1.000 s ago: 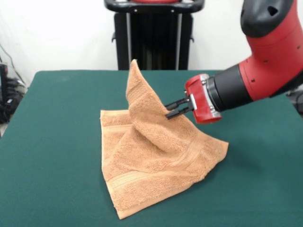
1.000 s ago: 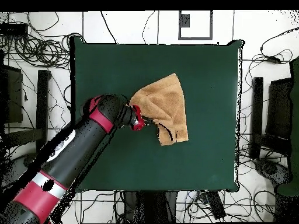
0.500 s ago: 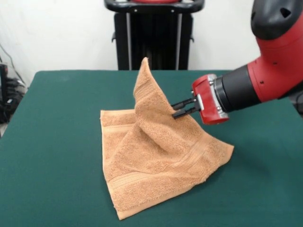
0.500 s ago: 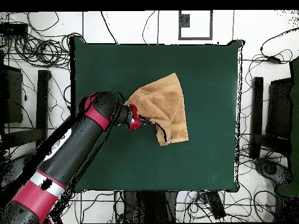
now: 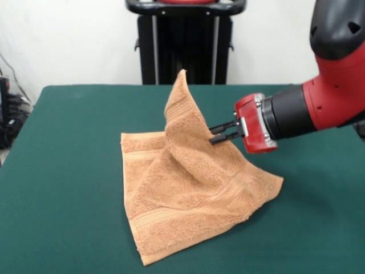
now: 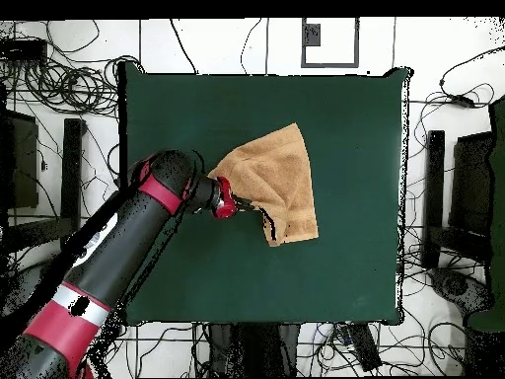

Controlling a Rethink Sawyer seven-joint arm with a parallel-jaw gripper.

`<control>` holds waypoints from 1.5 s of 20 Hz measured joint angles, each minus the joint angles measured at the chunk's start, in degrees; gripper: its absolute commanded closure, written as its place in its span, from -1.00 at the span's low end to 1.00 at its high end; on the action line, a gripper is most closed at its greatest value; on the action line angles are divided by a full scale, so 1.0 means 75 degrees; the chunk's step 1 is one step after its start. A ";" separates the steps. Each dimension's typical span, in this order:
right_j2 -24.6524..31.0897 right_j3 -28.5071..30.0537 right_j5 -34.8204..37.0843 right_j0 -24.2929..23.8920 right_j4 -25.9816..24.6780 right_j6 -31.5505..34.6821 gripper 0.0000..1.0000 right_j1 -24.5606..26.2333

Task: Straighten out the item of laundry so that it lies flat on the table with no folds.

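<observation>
A wide table [image 5: 63, 188] covered in dark green cloth carries one thing. An orange-tan towel [image 5: 182, 205] lies near its middle, partly flat, with one part raised into a peak.

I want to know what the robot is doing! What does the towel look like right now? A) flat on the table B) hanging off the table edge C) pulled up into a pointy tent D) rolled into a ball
C: the tool pinches the towel, lifting part into a peak above the table.

Bright, even light from above; soft faint shadow under towel [image 5: 188, 194] on counter [image 5: 63, 188]; no glare; front view crisp, no blur.
</observation>
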 measured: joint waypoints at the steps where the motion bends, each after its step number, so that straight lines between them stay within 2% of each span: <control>1: -0.0055 -0.0062 0.0069 -0.0020 0.0021 0.0040 1.00 0.0051; 17: -0.0378 -0.0684 0.0971 -0.0190 0.0103 0.1176 1.00 0.0366; 30: -0.0379 -0.0880 0.1272 -0.0190 0.0103 0.1230 1.00 0.0363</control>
